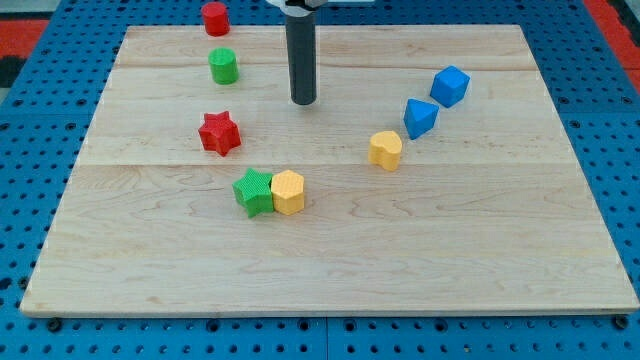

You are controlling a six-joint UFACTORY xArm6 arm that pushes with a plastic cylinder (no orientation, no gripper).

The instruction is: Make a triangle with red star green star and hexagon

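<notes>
The red star (219,133) lies left of the board's middle. The green star (254,192) lies below and right of it, touching the yellow hexagon (288,191) on its right side. My tip (303,102) is the lower end of the dark rod, above these blocks in the view, to the upper right of the red star and well apart from all three.
A red cylinder (215,18) and a green cylinder (223,66) stand at the top left. A yellow heart (385,149), a blue triangular block (420,117) and a blue cube (450,86) run diagonally at the right. The wooden board (330,260) sits on a blue pegboard.
</notes>
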